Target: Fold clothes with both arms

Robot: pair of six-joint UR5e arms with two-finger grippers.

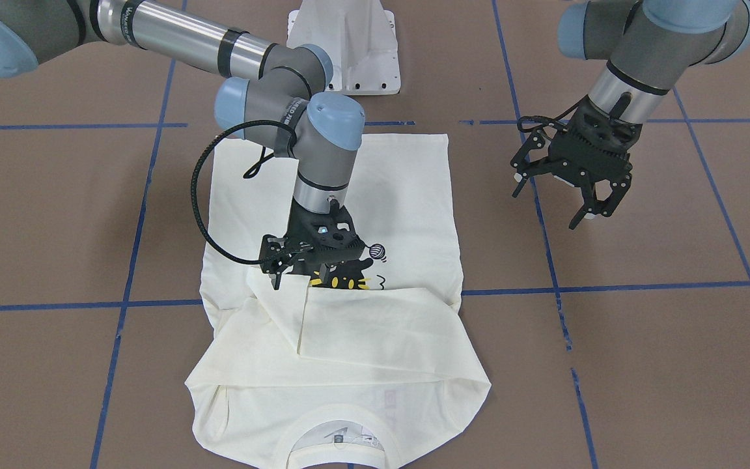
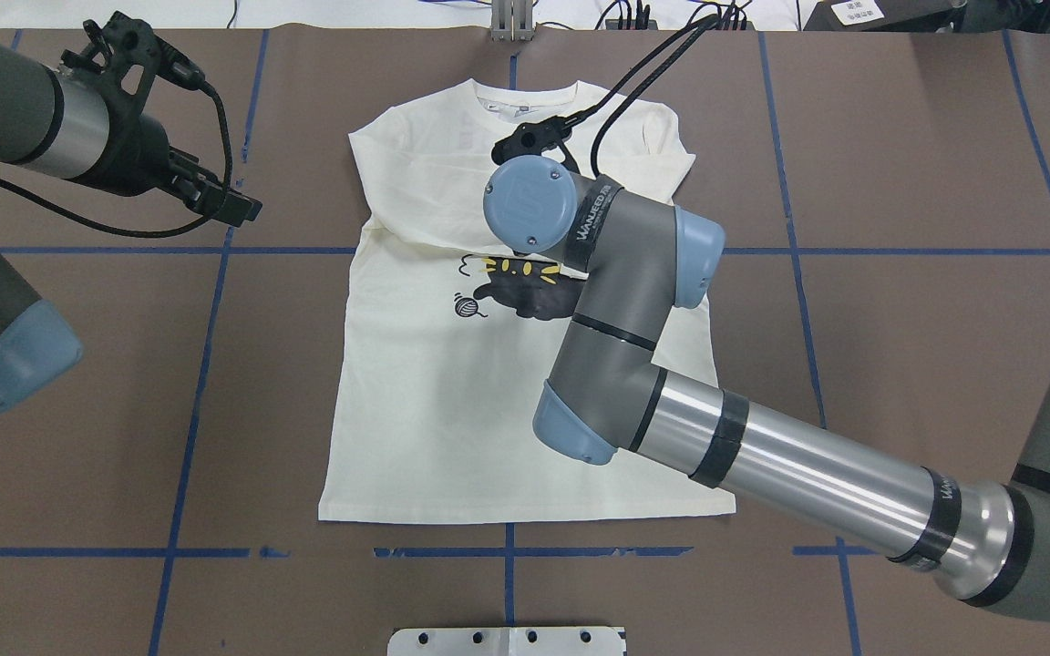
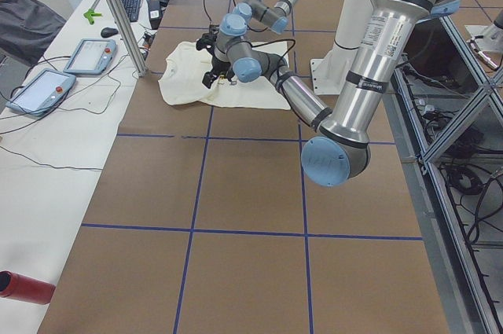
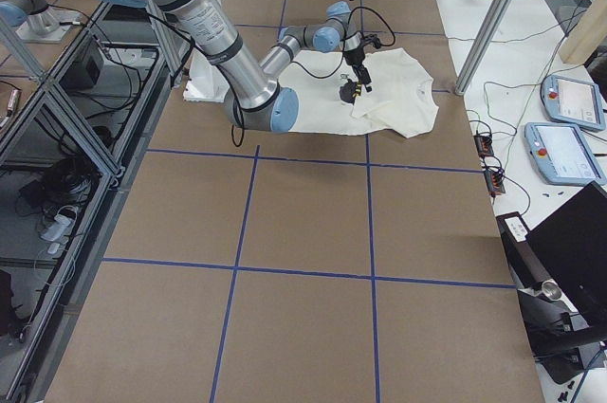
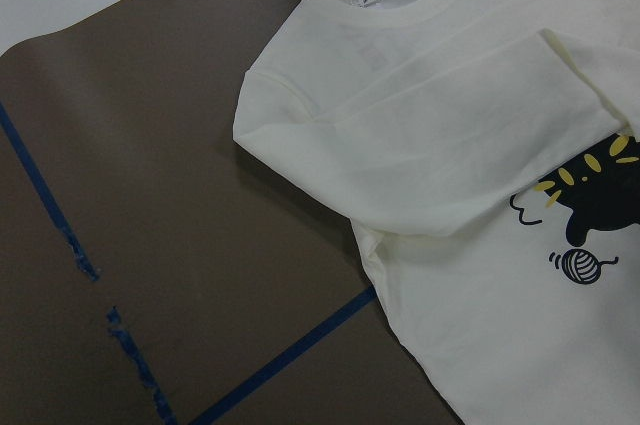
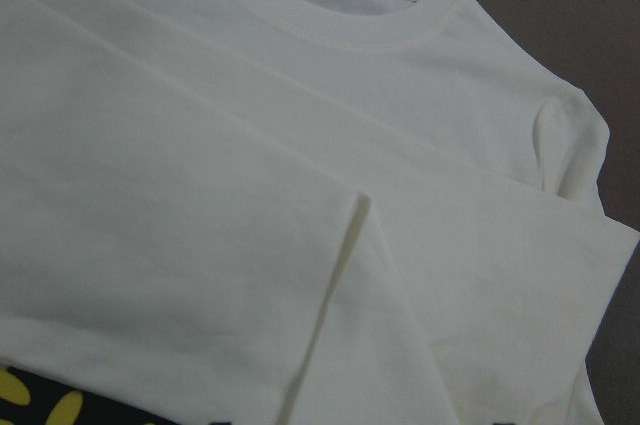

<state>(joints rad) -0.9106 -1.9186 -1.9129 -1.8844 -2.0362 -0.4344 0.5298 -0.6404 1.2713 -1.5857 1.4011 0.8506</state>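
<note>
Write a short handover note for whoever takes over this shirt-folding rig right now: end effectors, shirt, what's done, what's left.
Left end effector: open, empty, above bare table beside the shirt.
Right end effector: low over the T-shirt by the cat graphic; open.
T-shirt: flat, graphic up, collar away from the robot.
Done: both sleeves folded across the chest.
Left: fold the body, probably hem towards collar.

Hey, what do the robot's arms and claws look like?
The right arm and left arm are silver-grey tubes with light-blue joint caps and black bands; the right shows white lettering. The right claw and left claw are black, skeletal, two-fingered, each with a black cable.
</note>
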